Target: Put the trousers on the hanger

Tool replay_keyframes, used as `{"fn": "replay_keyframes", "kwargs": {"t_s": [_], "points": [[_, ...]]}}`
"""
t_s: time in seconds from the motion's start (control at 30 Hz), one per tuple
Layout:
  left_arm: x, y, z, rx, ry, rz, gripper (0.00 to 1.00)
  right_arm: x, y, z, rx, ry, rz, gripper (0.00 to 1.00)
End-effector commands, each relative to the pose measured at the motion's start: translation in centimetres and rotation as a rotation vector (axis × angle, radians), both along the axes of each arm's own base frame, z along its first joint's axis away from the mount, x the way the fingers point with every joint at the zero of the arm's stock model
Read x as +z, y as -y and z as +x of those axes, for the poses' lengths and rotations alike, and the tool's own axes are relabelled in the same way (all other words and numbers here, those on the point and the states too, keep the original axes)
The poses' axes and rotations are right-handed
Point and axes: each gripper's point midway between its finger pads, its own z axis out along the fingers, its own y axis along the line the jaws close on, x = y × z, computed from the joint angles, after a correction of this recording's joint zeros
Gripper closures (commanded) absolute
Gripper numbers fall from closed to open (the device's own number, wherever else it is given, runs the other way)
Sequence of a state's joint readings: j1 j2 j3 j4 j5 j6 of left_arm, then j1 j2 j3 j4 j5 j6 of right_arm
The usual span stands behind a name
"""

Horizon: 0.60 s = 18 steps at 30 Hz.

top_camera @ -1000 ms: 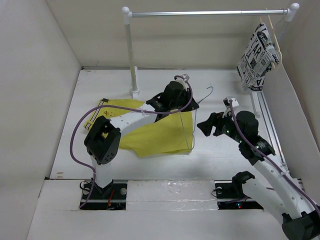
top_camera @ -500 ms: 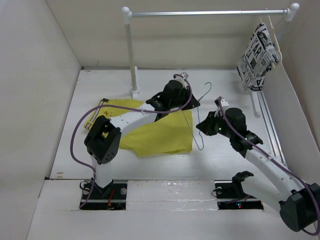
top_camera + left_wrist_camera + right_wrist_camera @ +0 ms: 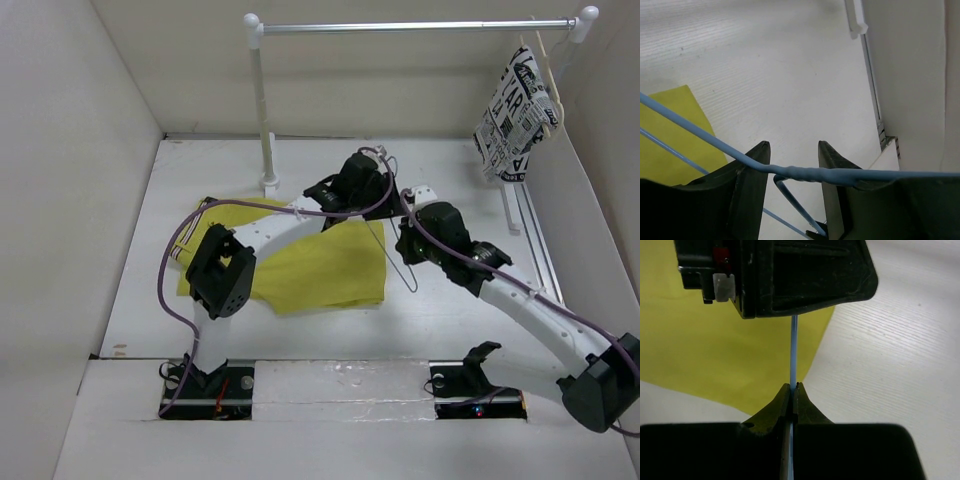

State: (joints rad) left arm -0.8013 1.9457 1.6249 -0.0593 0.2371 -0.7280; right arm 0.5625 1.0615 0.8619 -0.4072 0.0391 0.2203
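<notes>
The mustard-yellow trousers (image 3: 310, 265) lie flat on the white table, under my left arm; they also show in the right wrist view (image 3: 715, 350). The thin light-blue hanger (image 3: 400, 265) stands off the table at the trousers' right edge. My right gripper (image 3: 404, 240) is shut on one of the hanger's straight wires (image 3: 793, 340), pinched between its fingertips (image 3: 793, 387). My left gripper (image 3: 390, 200) sits just above it, open. The hanger's twisted neck (image 3: 805, 173) lies across the left gripper's spread fingers (image 3: 792, 150). Its black body (image 3: 790, 275) fills the top of the right wrist view.
A white clothes rail (image 3: 420, 27) on a post (image 3: 263, 120) spans the back. A pale wooden hanger with black-and-white newspaper-print cloth (image 3: 515, 115) hangs at its right end. White walls close in the table on the left, back and right.
My right gripper moved left to the hanger and shut on its wire. My left gripper, shut before, has opened and shifted slightly right.
</notes>
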Motion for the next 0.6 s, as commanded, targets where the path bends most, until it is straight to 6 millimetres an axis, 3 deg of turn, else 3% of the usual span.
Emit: {"fn": "replay_keyframes", "kwargs": {"t_s": [0.0,0.03,0.27,0.4,0.5,0.57], "points": [[-1.1,0.0,-0.5,-0.029,-0.036,0.051,0.61,-0.5,1.7,-0.4,-0.039,-0.005,-0.192,1.0],[-1.0,0.0,-0.3,-0.024,-0.032,0.056,0.63,-0.7,1.3,-0.8,-0.031,-0.005,-0.213,1.0],[-2.6,-1.0,0.1,0.009,-0.043,0.133,0.74,-3.1,3.2,-1.9,-0.114,-0.079,-0.463,1.0],[-3.4,-1.2,-0.1,0.011,-0.058,0.151,0.77,-3.4,3.2,-2.1,-0.132,-0.066,-0.524,1.0],[-3.8,-1.0,-0.1,-0.001,-0.071,0.161,0.85,-4.0,3.1,-2.4,-0.139,-0.073,-0.547,1.0],[-3.9,-0.9,-0.2,-0.009,-0.077,0.165,1.0,-4.6,3.5,-2.7,-0.152,-0.092,-0.568,1.0]]}}
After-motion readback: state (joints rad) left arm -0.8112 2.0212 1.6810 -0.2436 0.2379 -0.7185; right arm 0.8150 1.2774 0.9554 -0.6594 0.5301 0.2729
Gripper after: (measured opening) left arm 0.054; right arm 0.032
